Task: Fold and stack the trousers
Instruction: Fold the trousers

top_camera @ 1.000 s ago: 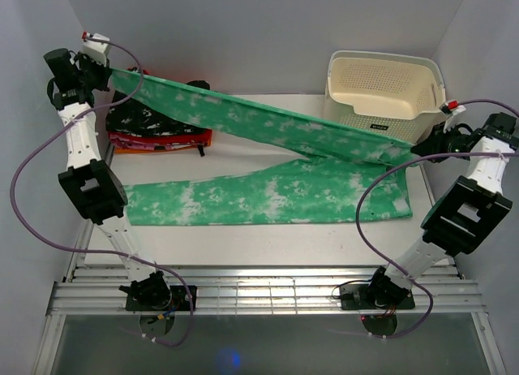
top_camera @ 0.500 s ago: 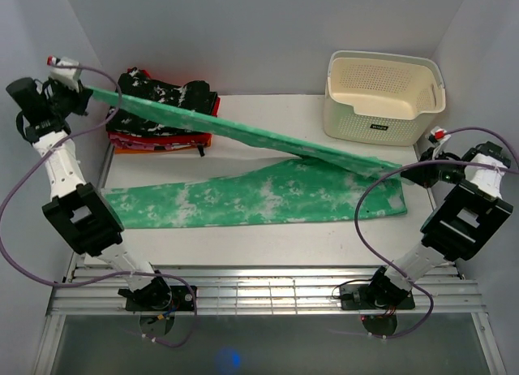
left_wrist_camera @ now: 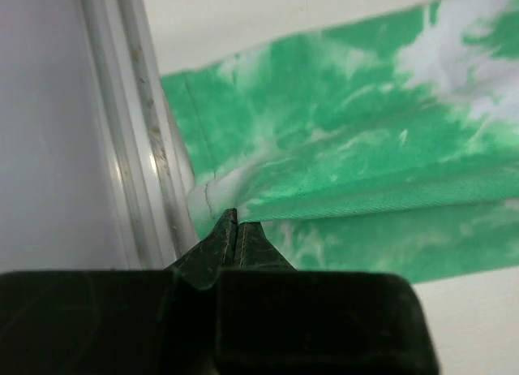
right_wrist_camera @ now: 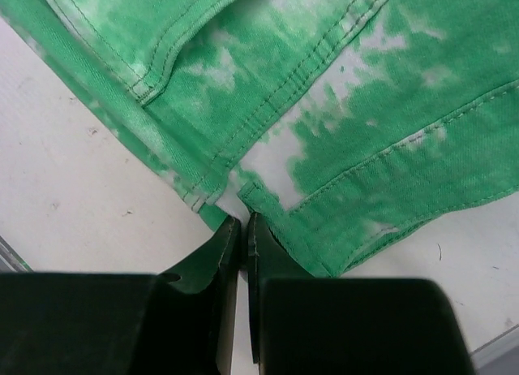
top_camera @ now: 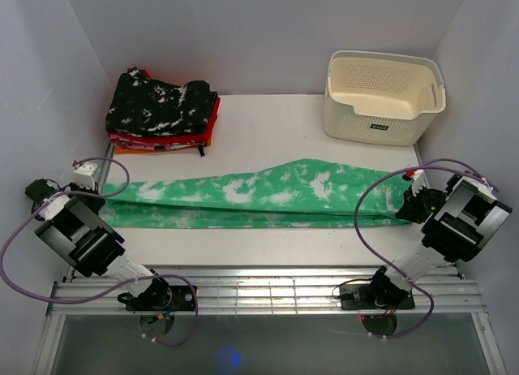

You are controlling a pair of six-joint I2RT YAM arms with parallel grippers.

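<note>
Left arm (top_camera: 77,233) & right arm (top_camera: 470,217): same build. Ea. has chunky blk box-shaped housings w/ a square cut-out, joined by white links (top_camera: 412,263). Round blk bases (top_camera: 150,295) w/ small coloured wires at the foot. Thin purple cable (top_camera: 358,217) runs in loose loops along ea. arm. Small white module (top_camera: 85,170) w/ red tip by ea. wrist. Left gripper (left_wrist_camera: 235,226): two dark wedge fingers (left_wrist_camera: 212,249), slightly scuffed, tapering to a point, off a wide flat blk block (left_wrist_camera: 203,326). Right gripper (right_wrist_camera: 241,229): same shape, matte blk, smooth inner faces.
</note>
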